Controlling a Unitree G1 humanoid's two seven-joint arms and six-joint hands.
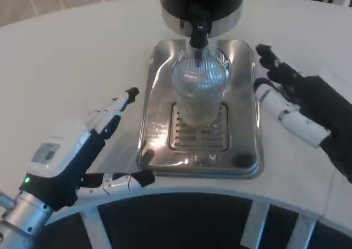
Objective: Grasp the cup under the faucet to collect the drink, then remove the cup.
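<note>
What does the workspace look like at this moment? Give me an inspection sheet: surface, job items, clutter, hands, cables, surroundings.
Surface: white table, curved front edge.
Job's things: clear ribbed cup stands upright on the metal drip tray, directly below the black faucet of the dispenser; drink level cannot be told.
Clutter: nothing seen.
Hands: left hand open, left of the tray, apart from the cup; right hand open, beside the tray's right edge, not holding the cup.
Cables: nothing seen.
Surroundings: dark gap and white struts below the table's front edge.
</note>
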